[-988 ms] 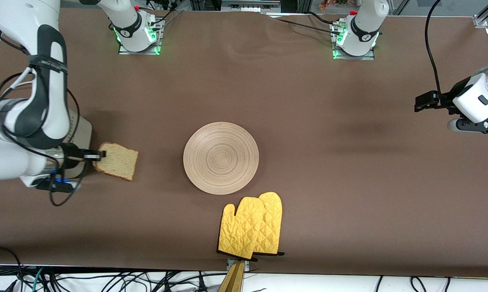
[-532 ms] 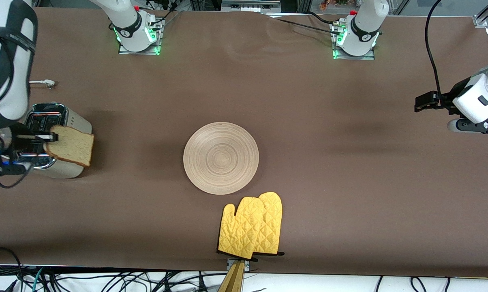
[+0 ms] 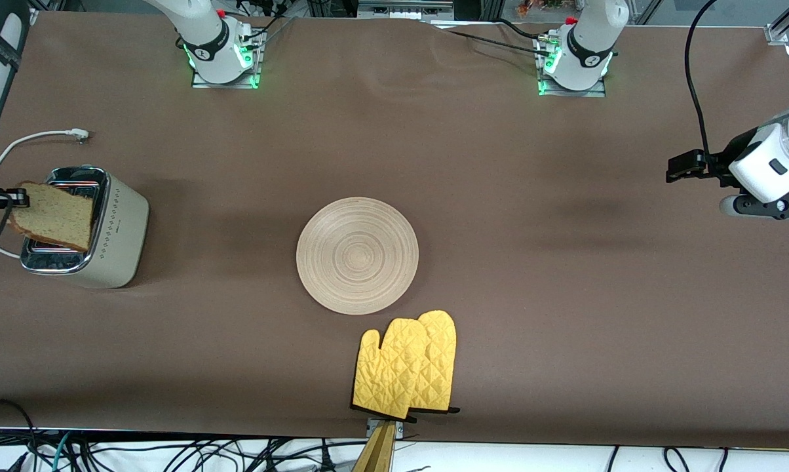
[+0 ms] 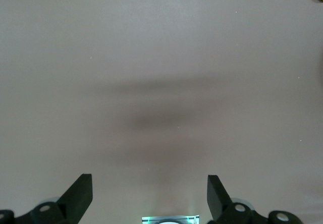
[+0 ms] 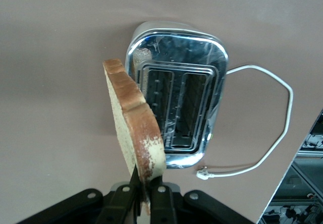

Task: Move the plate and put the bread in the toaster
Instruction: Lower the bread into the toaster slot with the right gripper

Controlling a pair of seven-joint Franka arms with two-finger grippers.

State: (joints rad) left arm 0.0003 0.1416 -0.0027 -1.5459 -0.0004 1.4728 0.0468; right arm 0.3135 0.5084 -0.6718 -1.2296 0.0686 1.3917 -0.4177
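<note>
Yellow oven mitts [image 3: 407, 370]: nearest the front camera. Plate [image 3: 357, 255]: mid-table, just farther. Toaster [image 3: 83, 226]: right arm's end. Bread [image 3: 54, 216]: pinched by right gripper [image 3: 11, 196] over toaster. Left gripper [image 4: 149, 198]: spread wide, holding nothing, waiting over bare table.

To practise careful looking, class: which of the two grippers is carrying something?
The right gripper, shut on the bread above the toaster. The left gripper is open and holds nothing, over bare table at its own end.

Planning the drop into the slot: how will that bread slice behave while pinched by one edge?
Bread, pinched at one edge by the right hand over the toaster, juts out unsagging: probably fairly stiff and light. Its soft crumb may dent or tear.
</note>
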